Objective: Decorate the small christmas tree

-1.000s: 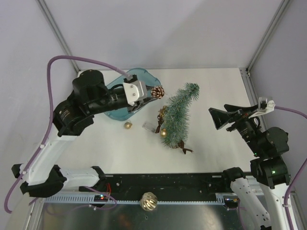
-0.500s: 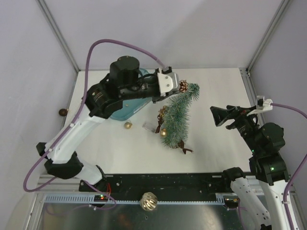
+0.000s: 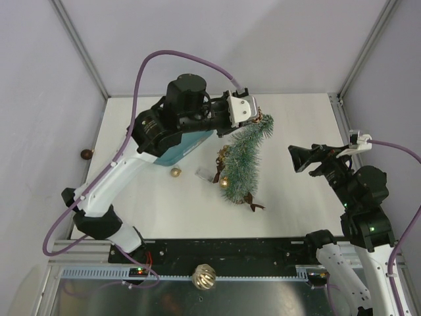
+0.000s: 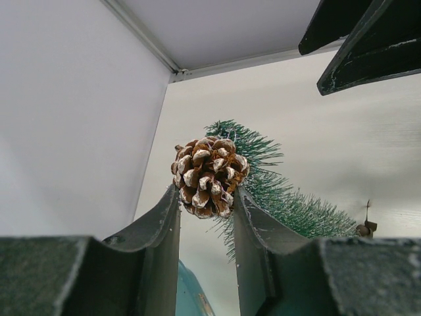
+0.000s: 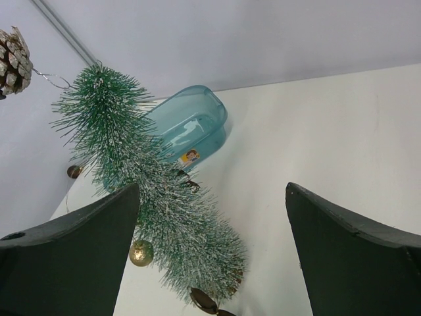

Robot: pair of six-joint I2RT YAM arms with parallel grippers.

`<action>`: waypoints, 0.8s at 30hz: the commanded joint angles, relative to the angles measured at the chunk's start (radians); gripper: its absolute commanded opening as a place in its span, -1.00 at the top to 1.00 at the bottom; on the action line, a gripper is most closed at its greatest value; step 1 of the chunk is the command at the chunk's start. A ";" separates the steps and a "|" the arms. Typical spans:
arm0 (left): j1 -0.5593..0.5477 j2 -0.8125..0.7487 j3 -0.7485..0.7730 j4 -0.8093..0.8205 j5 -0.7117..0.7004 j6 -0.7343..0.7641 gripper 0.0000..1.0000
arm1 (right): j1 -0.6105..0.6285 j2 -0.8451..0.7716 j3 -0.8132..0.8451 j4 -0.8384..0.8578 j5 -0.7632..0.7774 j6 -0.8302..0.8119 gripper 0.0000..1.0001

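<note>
The small christmas tree [image 3: 245, 161] stands on the white table, its bent tip at the top; it also shows in the left wrist view [image 4: 289, 204] and the right wrist view [image 5: 164, 197]. My left gripper [image 3: 253, 117] hangs at the tip, shut on a frosted pine cone [image 4: 209, 176], which is pinched between the fingertips of the left gripper [image 4: 207, 197]. The pine cone [image 5: 13, 59] has a thin wire loop next to the tip. My right gripper [image 3: 299, 159] stays open to the right of the tree, with nothing between the fingers of the right gripper [image 5: 212, 187].
The teal tub [image 3: 177, 153] sits under my left arm, also seen from the right wrist [image 5: 191, 125]. A gold bauble [image 3: 175, 172] lies on the table and another [image 3: 224, 182] against the tree. A brown ornament [image 3: 252, 201] lies at the tree's base. A dark bauble [image 3: 86, 154] rests off the table's left edge.
My left arm has swung right with the pine cone, from above the teal tub to the tree's tip. The right gripper has hardly moved.
</note>
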 commanded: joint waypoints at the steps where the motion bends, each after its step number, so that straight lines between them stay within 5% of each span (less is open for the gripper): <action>1: -0.007 0.006 0.041 0.020 -0.027 0.012 0.52 | 0.005 0.008 0.013 0.024 0.015 -0.019 -0.94; 24: -0.005 -0.057 -0.105 0.021 -0.015 -0.031 0.37 | 0.005 -0.011 0.014 0.011 0.021 -0.016 -0.93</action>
